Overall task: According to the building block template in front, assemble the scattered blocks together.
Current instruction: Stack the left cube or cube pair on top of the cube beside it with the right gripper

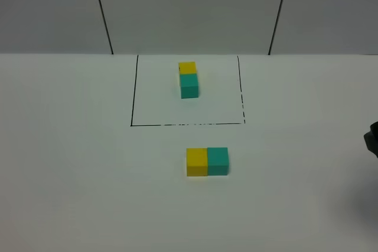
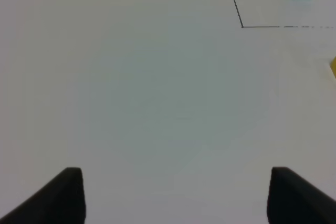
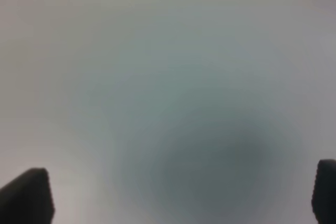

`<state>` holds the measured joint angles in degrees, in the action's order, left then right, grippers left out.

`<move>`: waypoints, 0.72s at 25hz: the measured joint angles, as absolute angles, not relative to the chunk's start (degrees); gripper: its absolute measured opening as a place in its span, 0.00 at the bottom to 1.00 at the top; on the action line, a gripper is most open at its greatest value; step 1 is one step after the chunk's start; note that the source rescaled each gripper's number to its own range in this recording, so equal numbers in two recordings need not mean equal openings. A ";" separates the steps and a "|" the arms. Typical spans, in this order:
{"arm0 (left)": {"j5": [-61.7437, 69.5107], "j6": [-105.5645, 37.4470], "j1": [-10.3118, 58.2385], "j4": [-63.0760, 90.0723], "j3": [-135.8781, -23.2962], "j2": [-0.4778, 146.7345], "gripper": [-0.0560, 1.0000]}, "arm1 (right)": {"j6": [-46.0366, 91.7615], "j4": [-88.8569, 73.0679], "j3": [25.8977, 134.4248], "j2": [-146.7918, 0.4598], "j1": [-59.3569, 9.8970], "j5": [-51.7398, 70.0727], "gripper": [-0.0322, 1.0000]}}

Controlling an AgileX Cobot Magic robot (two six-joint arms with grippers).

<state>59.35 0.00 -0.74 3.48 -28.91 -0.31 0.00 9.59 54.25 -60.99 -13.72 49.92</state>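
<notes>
A white bench (image 1: pixel 71 193) fills my view, with a grey panelled wall (image 1: pixel 189 10) behind it. The left jaws stand apart over bare bench, gripping nothing. The yellow cube (image 1: pixel 196 162) of the scattered blocks shows only as a sliver at the edge of the left wrist view, well off from them. The right jaws are spread wide as well, and their wrist view gives me only bare bench and a corner of the black outline (image 1: pixel 133 123). A dark part of the right arm (image 1: pixel 372 140) shows at the right edge of the high view. I count two loose cubes, the yellow one and a teal cube (image 1: pixel 217 160), touching side by side just in front of the outline. Inside it sits one building block template (image 1: pixel 189 79), yellow joined to teal, so four cubes in all.
</notes>
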 joint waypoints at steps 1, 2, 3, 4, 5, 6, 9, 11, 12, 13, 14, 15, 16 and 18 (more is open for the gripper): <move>59.35 0.00 -0.74 3.48 -28.91 -0.31 0.61 | 3.59 9.36 54.25 -62.04 -14.24 49.03 1.00; 59.35 0.00 -0.74 3.48 -28.91 -0.31 0.61 | 7.23 9.14 54.38 -63.49 -14.78 48.28 1.00; 59.35 0.00 -0.74 3.48 -28.91 -0.31 0.61 | 10.47 8.65 54.87 -65.06 -15.62 47.96 1.00; 59.35 0.00 -0.74 3.48 -28.91 -0.31 0.61 | 14.43 8.09 55.62 -67.29 -16.59 47.76 1.00; 59.35 0.00 -0.74 3.48 -28.91 -0.31 0.61 | 18.24 7.68 56.66 -69.90 -17.75 47.63 1.00; 59.35 0.00 -0.74 3.48 -28.91 -0.31 0.61 | 21.63 7.53 57.73 -72.85 -18.80 47.59 1.00; 59.35 0.00 -0.74 3.48 -28.91 -0.31 0.61 | 29.75 7.12 63.52 -82.45 -22.53 48.78 1.00; 59.35 0.00 -0.74 3.48 -28.91 -0.31 0.61 | 33.56 7.12 68.51 -89.49 -25.35 50.94 1.00; 59.35 0.00 -0.74 3.48 -28.91 -0.31 0.61 | 35.34 7.12 71.52 -93.39 -26.84 52.45 1.00; 59.35 0.00 -0.74 3.48 -28.91 -0.31 0.61 | 36.94 7.12 74.10 -97.24 -28.13 53.95 1.00; 59.35 0.00 -0.74 3.48 -28.91 -0.31 0.61 | 38.07 7.12 77.23 -100.37 -29.64 55.22 1.00; 59.35 0.00 -0.74 3.48 -28.91 -0.31 0.61 | 39.26 6.90 80.32 -103.94 -30.92 56.52 1.00; 59.35 0.00 -0.74 3.48 -28.91 -0.31 0.61 | 40.19 6.66 83.27 -107.24 -31.87 57.69 1.00; 59.35 0.00 -0.74 3.48 -28.91 -0.31 0.61 | 41.75 6.57 88.35 -112.52 -33.62 59.30 1.00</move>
